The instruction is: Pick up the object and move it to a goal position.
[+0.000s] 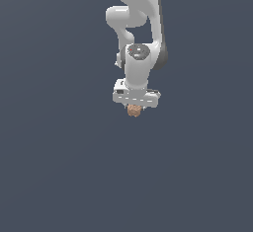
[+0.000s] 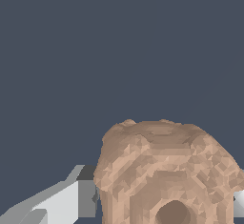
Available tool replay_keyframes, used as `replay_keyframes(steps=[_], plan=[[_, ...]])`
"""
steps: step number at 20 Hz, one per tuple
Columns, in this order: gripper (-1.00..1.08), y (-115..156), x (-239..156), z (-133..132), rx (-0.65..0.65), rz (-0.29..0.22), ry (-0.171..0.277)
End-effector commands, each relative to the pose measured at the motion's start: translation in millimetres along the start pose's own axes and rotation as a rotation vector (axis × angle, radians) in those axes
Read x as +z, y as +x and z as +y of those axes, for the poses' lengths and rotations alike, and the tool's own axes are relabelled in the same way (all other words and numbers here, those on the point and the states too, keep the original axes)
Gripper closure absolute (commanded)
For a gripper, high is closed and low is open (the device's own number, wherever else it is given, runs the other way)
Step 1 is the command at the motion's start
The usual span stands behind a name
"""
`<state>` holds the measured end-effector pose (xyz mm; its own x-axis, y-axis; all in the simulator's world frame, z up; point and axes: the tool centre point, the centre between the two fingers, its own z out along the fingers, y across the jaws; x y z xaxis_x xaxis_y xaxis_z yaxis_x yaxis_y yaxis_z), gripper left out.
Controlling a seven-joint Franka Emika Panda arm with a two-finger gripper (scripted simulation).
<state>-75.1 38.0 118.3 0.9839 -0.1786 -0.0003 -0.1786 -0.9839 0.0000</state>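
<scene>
The object [image 1: 134,110] is a lumpy tan-orange chunk that peeks out from under the white hand of my gripper [image 1: 135,102] in the exterior view. In the wrist view the object [image 2: 162,166] fills the space between the fingers, its knobbly surface showing a dark round hollow. One grey-white finger [image 2: 71,199] presses against one side of it, and the tip of the other finger [image 2: 239,203] touches the opposite side. My gripper [image 2: 162,201] is shut on the object. The arm hides the fingers in the exterior view. I cannot tell whether the object rests on the floor.
A plain dark blue-grey floor [image 1: 59,167] runs all around the arm. The white arm [image 1: 138,19] reaches in from the top of the exterior view. No other objects or goal marker show.
</scene>
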Motion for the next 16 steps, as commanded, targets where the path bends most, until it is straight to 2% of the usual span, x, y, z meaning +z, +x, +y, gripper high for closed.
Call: replay_keyframes(steps=[1,8,16], plan=[[1.08,-15.8,-8.2,-1.8,0.000,0.000,0.000],[1.08,-46.4,-25.2,-6.4,0.000,0.000,0.000],[1.08,-58.4,-32.3,-8.4,0.000,0.000,0.000]])
